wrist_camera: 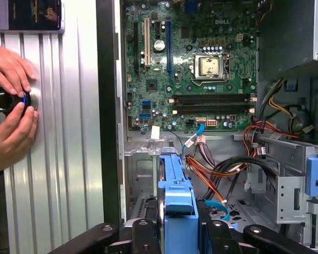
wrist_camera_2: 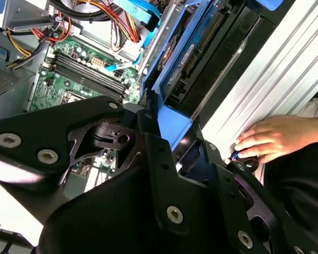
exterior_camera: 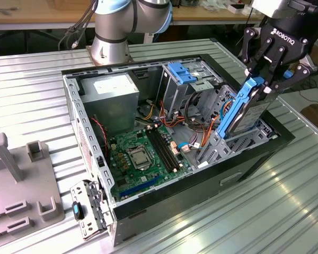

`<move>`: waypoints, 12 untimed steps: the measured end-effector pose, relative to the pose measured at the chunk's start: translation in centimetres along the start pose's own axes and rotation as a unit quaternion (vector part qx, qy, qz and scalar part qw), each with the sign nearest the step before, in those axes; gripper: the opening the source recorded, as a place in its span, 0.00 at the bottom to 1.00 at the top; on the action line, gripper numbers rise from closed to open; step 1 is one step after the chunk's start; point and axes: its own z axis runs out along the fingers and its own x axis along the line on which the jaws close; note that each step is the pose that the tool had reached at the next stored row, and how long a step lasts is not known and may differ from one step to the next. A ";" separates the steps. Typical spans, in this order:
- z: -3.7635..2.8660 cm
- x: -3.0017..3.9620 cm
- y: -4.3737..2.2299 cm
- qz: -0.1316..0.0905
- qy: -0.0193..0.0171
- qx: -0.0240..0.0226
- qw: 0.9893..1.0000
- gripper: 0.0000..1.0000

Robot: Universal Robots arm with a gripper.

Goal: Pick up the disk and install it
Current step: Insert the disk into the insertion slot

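The disk [exterior_camera: 243, 111], a dark drive in bright blue rails, stands on edge and leans slightly at the exterior view's right end of the open computer case [exterior_camera: 148, 203]. My gripper [exterior_camera: 265, 84] is shut on its upper end. Its lower end reaches down into the grey drive bay [exterior_camera: 244, 142]. In the first wrist view the disk's blue rail [wrist_camera: 177, 193] runs out from between my black fingers [wrist_camera: 143, 233] over the bay. The second wrist view shows the disk [wrist_camera_2: 193, 50] beyond the gripper's black linkage.
The motherboard [exterior_camera: 143, 153] with coloured cables lies inside the case. A tall metal cage carries a blue bracket [exterior_camera: 181, 71]. A person's hands [wrist_camera: 10, 106] rest on a black knob [wrist_camera: 2, 100] on the ribbed metal table beside the case. A grey fixture [exterior_camera: 16, 185] stands at the exterior view's left.
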 end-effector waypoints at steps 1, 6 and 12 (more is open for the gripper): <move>0.07 0.01 0.00 0.000 0.000 0.000 1.000 0.37; 0.56 0.09 0.01 0.000 0.000 0.000 1.000 0.37; 1.19 0.21 0.00 0.000 0.000 0.000 1.000 0.37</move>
